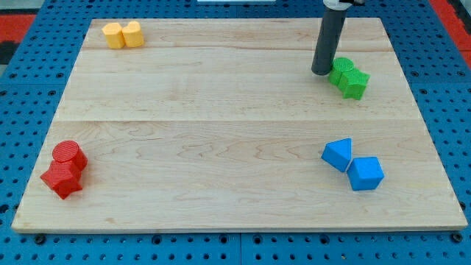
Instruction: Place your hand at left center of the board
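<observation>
My tip (pixel 321 72) rests on the wooden board (pixel 221 125) at the view's upper right, just left of a green cylinder (pixel 341 71) and touching or nearly touching it. A green star-like block (pixel 354 83) sits against that cylinder on its lower right. The rod rises dark and straight to the view's top edge. The board's left centre lies far to the left of my tip.
Two yellow blocks (pixel 123 34) sit side by side at the view's top left. A red cylinder (pixel 68 154) and a red star-like block (pixel 62 179) sit at the bottom left. A blue triangular block (pixel 338 154) and a blue cube-like block (pixel 365 174) sit at the lower right.
</observation>
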Available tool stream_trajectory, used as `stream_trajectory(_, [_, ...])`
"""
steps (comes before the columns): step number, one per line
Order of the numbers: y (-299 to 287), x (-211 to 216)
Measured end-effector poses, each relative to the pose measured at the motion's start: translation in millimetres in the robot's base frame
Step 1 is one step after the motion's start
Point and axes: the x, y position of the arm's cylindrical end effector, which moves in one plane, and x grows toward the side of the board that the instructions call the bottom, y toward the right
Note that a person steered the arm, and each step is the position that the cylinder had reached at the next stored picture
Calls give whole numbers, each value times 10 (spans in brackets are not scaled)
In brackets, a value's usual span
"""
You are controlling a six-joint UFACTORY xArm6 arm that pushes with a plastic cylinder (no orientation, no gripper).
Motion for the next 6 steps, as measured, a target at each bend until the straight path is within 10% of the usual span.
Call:
stream_trajectory(4, [-280, -173])
stream_trajectory(6, [-2477, 211])
